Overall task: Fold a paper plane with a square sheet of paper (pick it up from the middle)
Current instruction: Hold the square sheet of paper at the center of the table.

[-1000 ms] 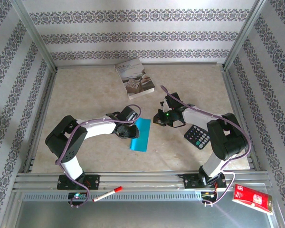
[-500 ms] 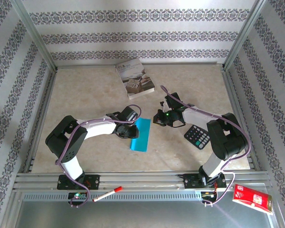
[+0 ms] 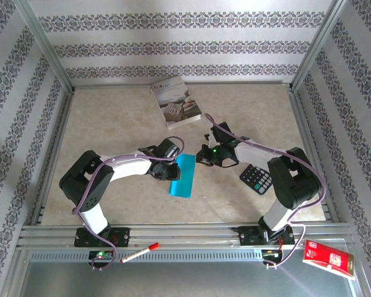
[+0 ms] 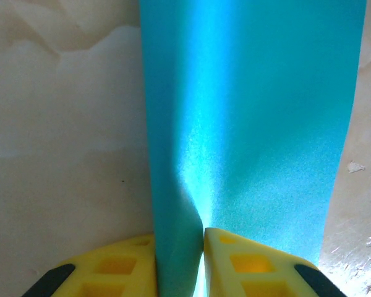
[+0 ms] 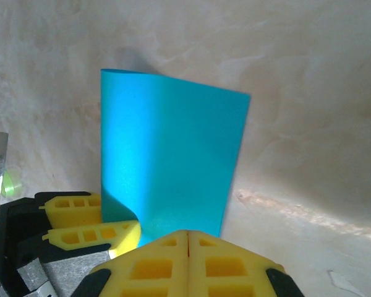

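The square sheet of paper (image 3: 184,177) is teal-blue and lies doubled over as a narrow rectangle on the table's middle, not a pointed paper plane. My left gripper (image 3: 171,169) is part open around its left edge. In the left wrist view the sheet (image 4: 253,111) bulges up between the yellow fingers (image 4: 247,263), which stand part open around a raised fold at the left gripper (image 4: 180,240). My right gripper (image 3: 201,156) is shut with nothing in it, just off the sheet's upper right corner. In the right wrist view the right gripper (image 5: 188,235) sits at the edge of the sheet (image 5: 173,142).
A grey-white book (image 3: 176,102) lies at the back centre. A black calculator (image 3: 257,178) sits under my right arm. A red-capped pen (image 3: 140,252) and a red packet (image 3: 328,258) rest on the front rail. Metal frame rails edge the table.
My right gripper has shifted slightly left, closer to the sheet. The left arm and the sheet have stayed put.
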Action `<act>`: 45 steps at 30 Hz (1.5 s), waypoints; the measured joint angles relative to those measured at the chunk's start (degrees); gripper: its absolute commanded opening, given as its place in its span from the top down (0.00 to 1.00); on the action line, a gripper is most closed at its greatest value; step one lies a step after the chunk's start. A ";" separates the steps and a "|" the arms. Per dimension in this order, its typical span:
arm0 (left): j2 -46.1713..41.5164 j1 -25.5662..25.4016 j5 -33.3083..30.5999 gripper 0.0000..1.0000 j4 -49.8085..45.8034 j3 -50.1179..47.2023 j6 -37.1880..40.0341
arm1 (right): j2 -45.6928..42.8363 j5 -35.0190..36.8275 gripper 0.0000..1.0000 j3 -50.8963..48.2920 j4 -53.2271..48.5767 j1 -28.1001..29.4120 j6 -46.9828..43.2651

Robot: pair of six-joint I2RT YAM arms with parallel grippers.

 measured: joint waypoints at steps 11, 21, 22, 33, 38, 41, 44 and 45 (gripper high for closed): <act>0.00 0.00 -0.02 0.76 0.02 0.00 0.00 | 3.56 -1.31 1.00 -1.03 4.00 5.92 4.42; 0.00 -0.07 -0.15 0.76 0.00 0.00 0.00 | 6.08 -1.31 1.00 -1.42 5.95 6.73 6.45; 0.00 -0.13 -0.22 0.76 0.02 0.00 0.00 | 6.29 -1.31 1.00 -1.42 5.95 6.73 6.49; 0.00 -0.33 -0.66 0.76 0.00 0.00 0.02 | 7.34 -0.66 1.00 -1.79 5.95 6.99 6.21; -0.07 -0.33 -0.68 0.76 0.00 0.00 0.02 | 7.34 -0.79 1.00 -2.56 7.19 6.99 5.57; -0.17 -0.35 -0.79 0.76 0.00 0.00 0.02 | 7.28 -0.83 1.00 -2.95 7.82 6.99 5.31; -0.33 -0.39 -0.83 0.76 -0.02 0.00 0.02 | 7.04 -0.87 1.00 -3.82 9.18 6.97 5.14; -0.33 -0.39 -0.83 0.76 -0.04 0.02 0.02 | 6.99 -0.90 1.00 -4.07 9.62 6.95 5.09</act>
